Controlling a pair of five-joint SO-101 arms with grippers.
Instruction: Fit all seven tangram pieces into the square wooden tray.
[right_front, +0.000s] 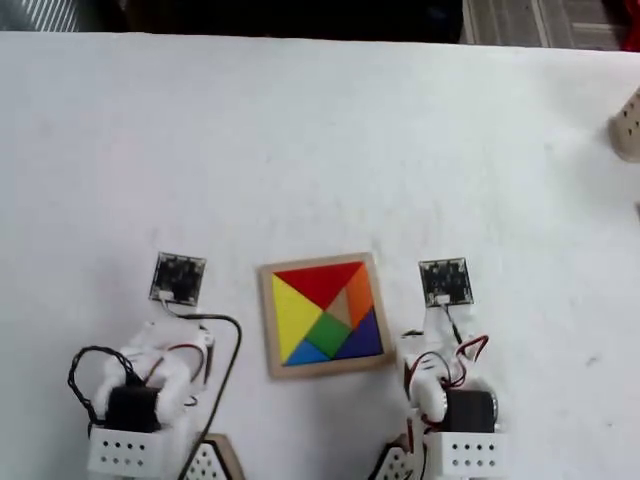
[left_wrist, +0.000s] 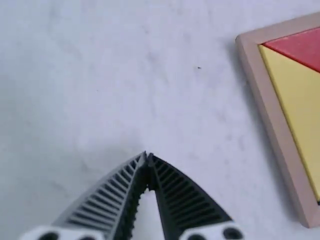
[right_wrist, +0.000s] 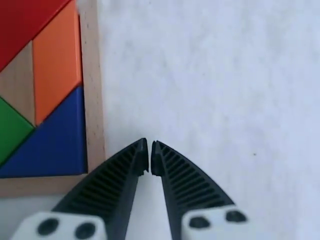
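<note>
The square wooden tray (right_front: 266, 320) lies between the two arms at the table's near side. Inside it sit a red triangle (right_front: 320, 281), a yellow triangle (right_front: 291, 314), an orange piece (right_front: 360, 294), a green square (right_front: 329, 334), a tan triangle (right_front: 340, 307), a purple-blue triangle (right_front: 366, 335) and a light blue triangle (right_front: 305, 352). The left gripper (left_wrist: 147, 159) is shut over bare table left of the tray (left_wrist: 272, 120). The right gripper (right_wrist: 149, 148) is shut, empty, just beside the tray's right rim (right_wrist: 92, 90), near the blue triangle (right_wrist: 55, 145).
Both arms are folded back at the near edge, the left arm (right_front: 150, 385) and the right arm (right_front: 450, 385). A perforated beige object (right_front: 627, 125) stands at the far right edge. White tabletop stretches behind the tray.
</note>
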